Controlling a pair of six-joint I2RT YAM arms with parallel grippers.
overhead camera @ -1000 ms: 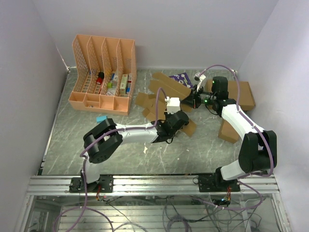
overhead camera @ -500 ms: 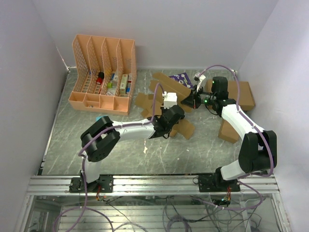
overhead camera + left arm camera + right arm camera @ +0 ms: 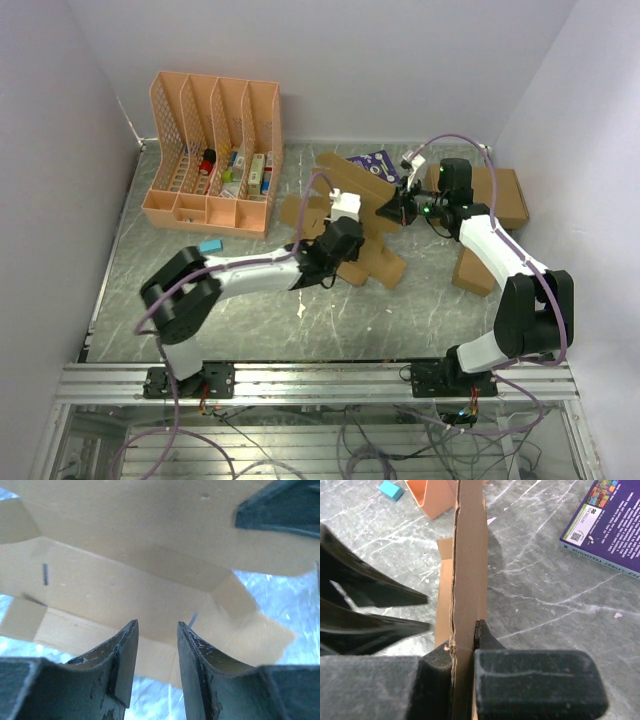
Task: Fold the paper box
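The paper box is a wide brown die-cut sheet (image 3: 352,192) with creases and flaps, held tilted up off the table in the middle. My right gripper (image 3: 398,207) is shut on the sheet's right edge; in the right wrist view the sheet (image 3: 470,555) stands edge-on between its jaws (image 3: 467,640). My left gripper (image 3: 350,240) is open and empty at the sheet's near side. In the left wrist view its fingertips (image 3: 156,632) sit just short of the sheet's underside (image 3: 125,585), with no cardboard between them. Its fingers (image 3: 370,592) show at the left of the right wrist view.
A pink desk organizer (image 3: 213,150) stands at the back left. A small blue block (image 3: 209,246) lies near it. A purple book (image 3: 378,160) lies behind the sheet. A larger brown box (image 3: 500,195) and a small brown carton (image 3: 472,272) sit at the right.
My left gripper has moved left and farther back along the sheet's near side. The sheet's near flaps are in about the same place. The right gripper has kept its hold in place.
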